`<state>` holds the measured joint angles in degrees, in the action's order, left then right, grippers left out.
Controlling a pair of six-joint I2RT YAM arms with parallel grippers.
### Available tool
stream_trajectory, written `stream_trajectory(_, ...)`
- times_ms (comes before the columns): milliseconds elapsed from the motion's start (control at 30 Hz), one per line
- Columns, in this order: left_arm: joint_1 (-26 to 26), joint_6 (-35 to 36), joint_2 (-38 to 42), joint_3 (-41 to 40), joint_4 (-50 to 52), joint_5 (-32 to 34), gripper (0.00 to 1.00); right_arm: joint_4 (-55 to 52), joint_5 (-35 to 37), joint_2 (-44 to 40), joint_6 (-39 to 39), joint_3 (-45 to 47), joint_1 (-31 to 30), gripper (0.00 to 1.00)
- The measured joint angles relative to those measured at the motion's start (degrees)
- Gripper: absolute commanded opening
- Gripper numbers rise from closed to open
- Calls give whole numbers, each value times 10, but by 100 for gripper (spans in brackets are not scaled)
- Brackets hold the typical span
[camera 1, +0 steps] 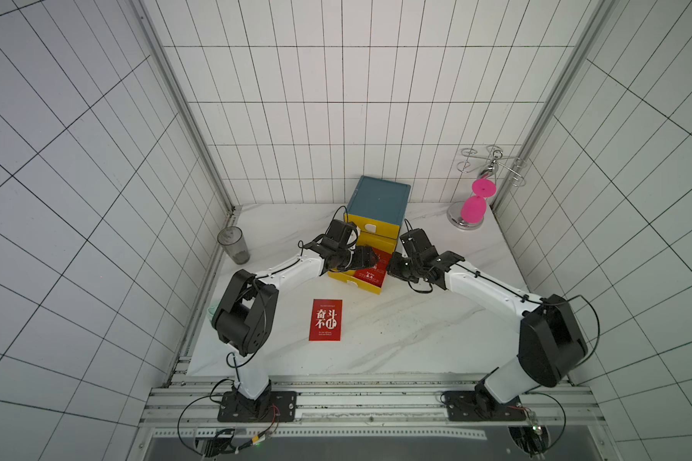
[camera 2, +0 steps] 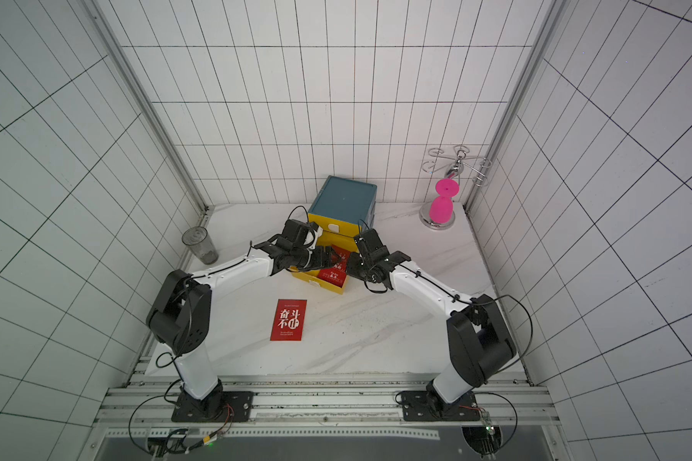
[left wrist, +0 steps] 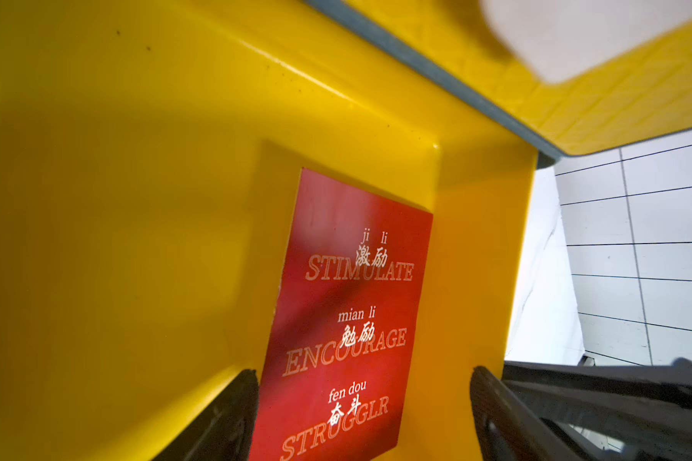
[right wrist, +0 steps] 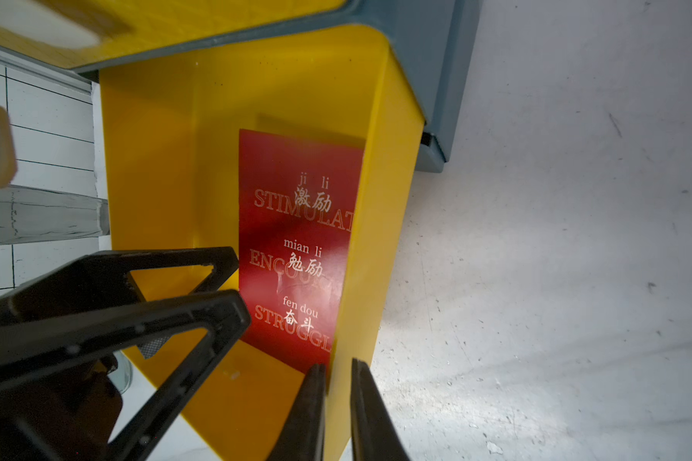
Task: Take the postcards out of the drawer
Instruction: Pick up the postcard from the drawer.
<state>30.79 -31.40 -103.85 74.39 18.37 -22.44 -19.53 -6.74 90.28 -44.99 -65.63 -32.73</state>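
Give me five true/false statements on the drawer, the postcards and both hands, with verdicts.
1. A red postcard lies on the table, outside the drawer. True.
2. The drawer is shut. False: it is pulled out, with another postcard lying inside.
3. The left hand is open over the postcard in the drawer. True.
4. The right hand holds a postcard. False: it is shut on the drawer's side wall.
5. The grey tumbler stands to the right of the drawer. False: it stands on the left side, by the wall.
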Motion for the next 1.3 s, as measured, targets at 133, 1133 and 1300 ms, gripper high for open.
stream_trajectory(133,-3,-6,17,-21,-40,-29,79,1,1,0,0,0,0,16)
stream_trajectory(1133,-20,-31,35,-59,-145,-126,68,1,7,0,0,3,0,16)
stream_trajectory(1300,-21,-32,35,-59,-149,-140,68,1,8,-1,0,4,0,16)
